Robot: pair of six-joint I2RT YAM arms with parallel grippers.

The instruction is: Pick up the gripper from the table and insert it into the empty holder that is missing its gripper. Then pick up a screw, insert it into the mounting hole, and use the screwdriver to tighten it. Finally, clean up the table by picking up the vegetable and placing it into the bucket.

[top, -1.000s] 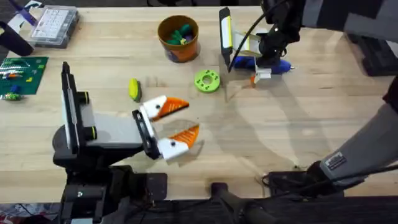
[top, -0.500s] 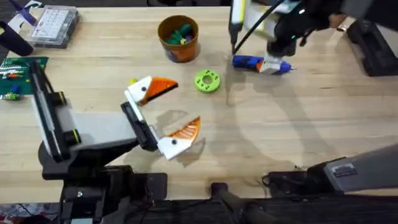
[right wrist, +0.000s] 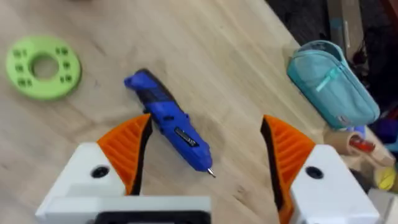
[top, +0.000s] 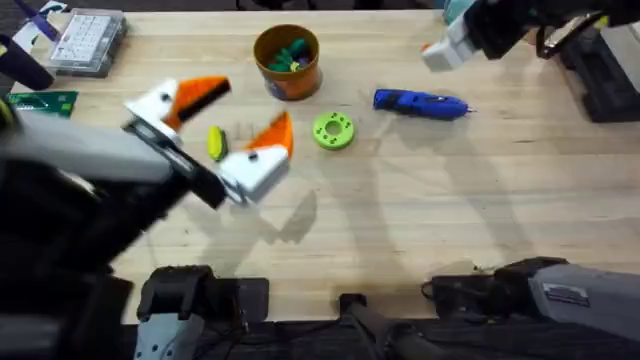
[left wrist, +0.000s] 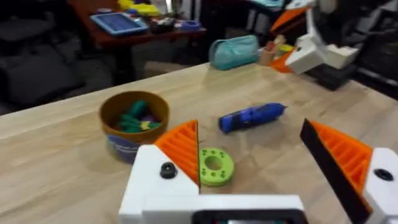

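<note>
Yellow with a green end, the vegetable [top: 216,143] lies on the table [top: 450,220] left of centre, between the spread fingers of the left gripper [top: 240,125]. To take it well, I judge, lower squarely, close across its narrow width, then carry it to the bucket [top: 287,62] near the far edge. One screwdriver [top: 420,102] lies free right of centre; the right gripper [right wrist: 205,158] hangs above it, fingers apart. One green disc [top: 333,130] sits between.
</note>
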